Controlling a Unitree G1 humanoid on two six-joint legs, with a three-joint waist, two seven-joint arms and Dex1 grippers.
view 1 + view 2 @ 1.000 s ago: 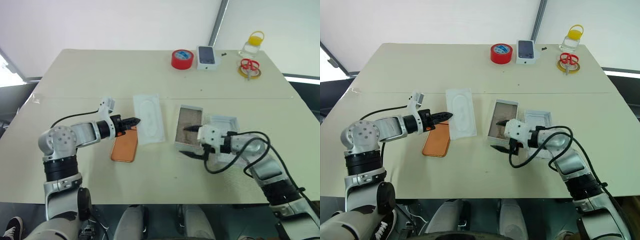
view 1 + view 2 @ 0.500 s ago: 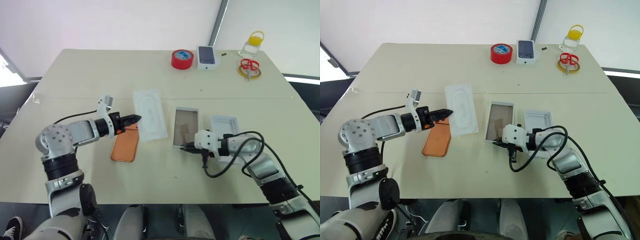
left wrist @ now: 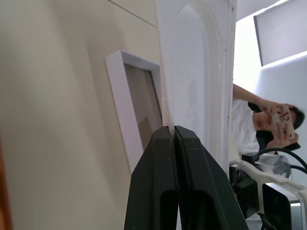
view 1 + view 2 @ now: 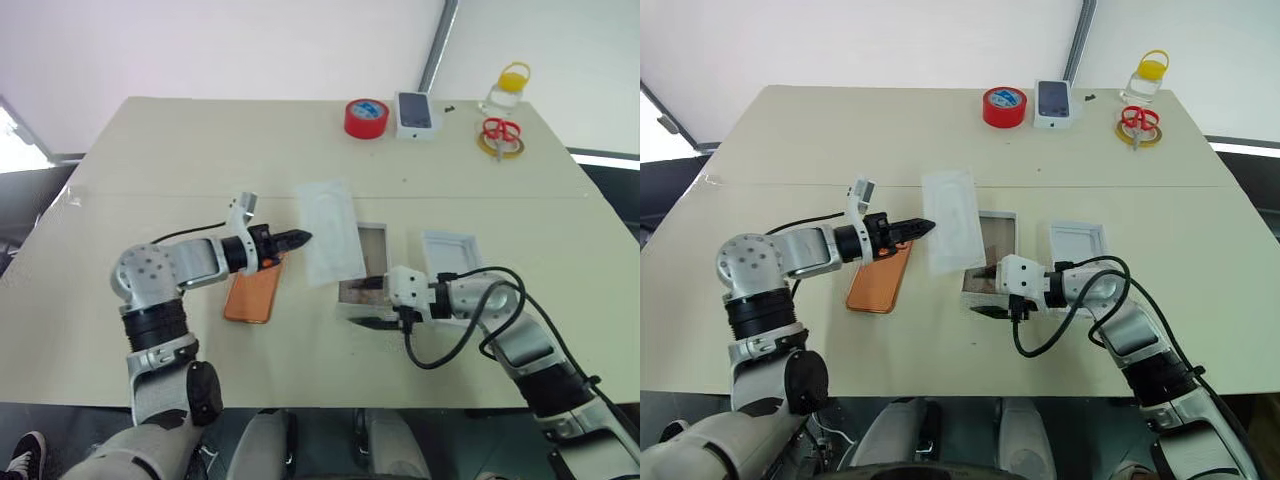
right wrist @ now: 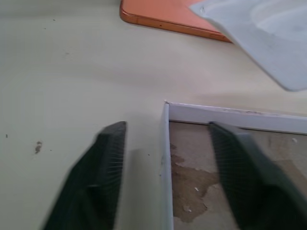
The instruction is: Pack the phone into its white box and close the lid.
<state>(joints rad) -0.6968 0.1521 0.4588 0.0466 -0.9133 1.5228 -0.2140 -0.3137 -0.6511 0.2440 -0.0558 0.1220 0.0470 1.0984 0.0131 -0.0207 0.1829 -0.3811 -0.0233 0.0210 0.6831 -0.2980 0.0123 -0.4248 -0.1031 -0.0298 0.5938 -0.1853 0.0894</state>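
Cream rectangular surface (image 4: pixel 200 150), contents as follows.

Item 1: flat orange smartphone with rounded corners (image 4: pixel 250 295), lying flat left of centre, near the front edge.

Item 2: thin flat white insert with an embossed oval (image 4: pixel 333 232), lifted and tilted, its left edge pinched by the left hand (image 4: pixel 305 238), whose 2 black fingers are closed on it. The insert's right part overlaps the far end of item 3.

Item 3: white rectangular cardboard tray with a brown-stained floor (image 4: pixel 362 275), at centre, open side up. The right hand (image 4: pixel 365 304) sits at its near end with fingers spread apart, 1 outside the near-left wall and 1 over the tray interior; whether they touch the wall cannot be told.

Item 4: second white rectangular cardboard tray (image 4: pixel 450 250), open side up, just right of item 3, partly behind the right arm.

Item 5: red tape roll (image 4: pixel 365 118), far edge.

Item 6: small white box bearing a dark phone picture (image 4: pixel 415 114), just right of the tape.

Item 7: red-handled scissors (image 4: pixel 499 132) on a yellow ring, far right.

Item 8: clear jar with a yellow lid (image 4: pixel 506 86), beyond the scissors.
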